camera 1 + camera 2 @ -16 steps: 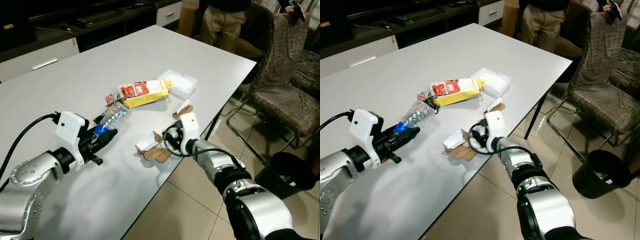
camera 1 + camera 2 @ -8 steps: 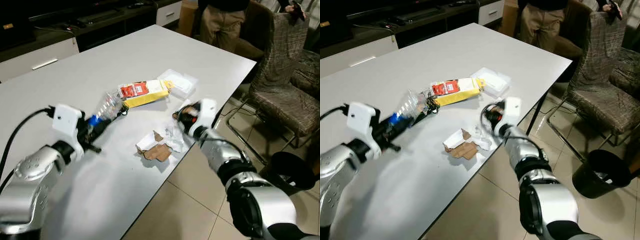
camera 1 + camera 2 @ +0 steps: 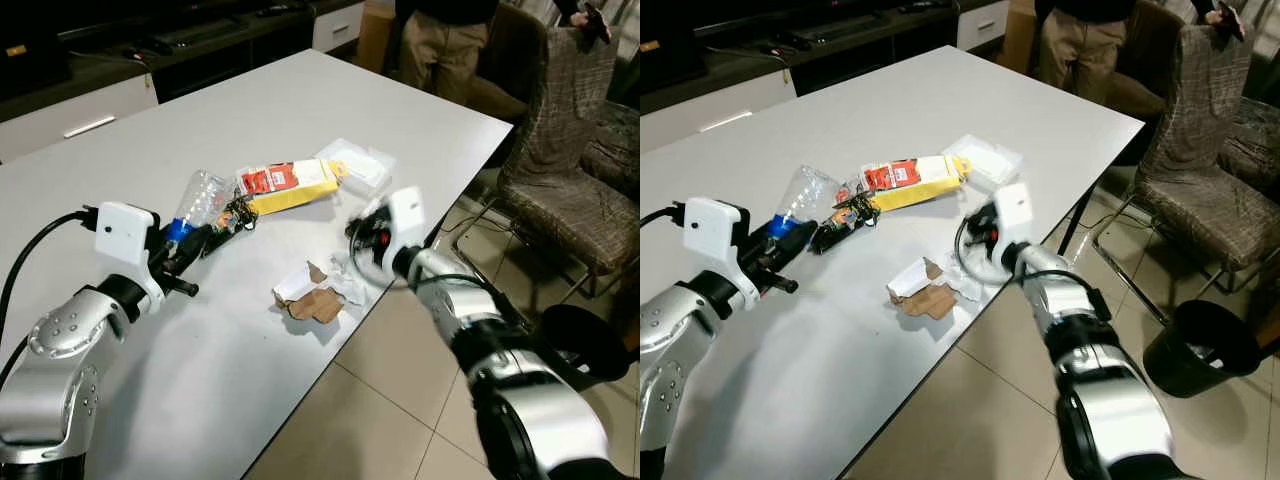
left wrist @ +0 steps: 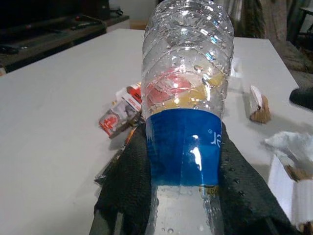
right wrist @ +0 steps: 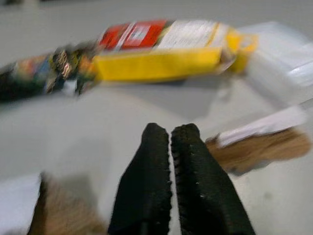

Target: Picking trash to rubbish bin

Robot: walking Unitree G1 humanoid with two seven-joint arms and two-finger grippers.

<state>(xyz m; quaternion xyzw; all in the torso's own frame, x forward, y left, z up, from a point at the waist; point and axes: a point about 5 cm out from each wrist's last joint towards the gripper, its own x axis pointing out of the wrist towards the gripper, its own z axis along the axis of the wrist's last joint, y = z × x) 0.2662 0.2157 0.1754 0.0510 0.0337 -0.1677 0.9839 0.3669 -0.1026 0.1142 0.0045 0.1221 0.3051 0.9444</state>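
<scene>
Bottle [image 3: 193,203] was up off the table [image 3: 120,150], gripped at its blue label by my left gripper [image 3: 183,247], at nine o'clock from the yellow packet [image 3: 290,185]. It looked light, thin and slippery. My right gripper [image 5: 170,142] was closed, empty, near torn cardboard [image 3: 315,303].

A white table [image 3: 150,140] carries a yellow packet [image 3: 290,186], clear tray [image 3: 357,165] and torn cardboard [image 3: 312,298].
</scene>
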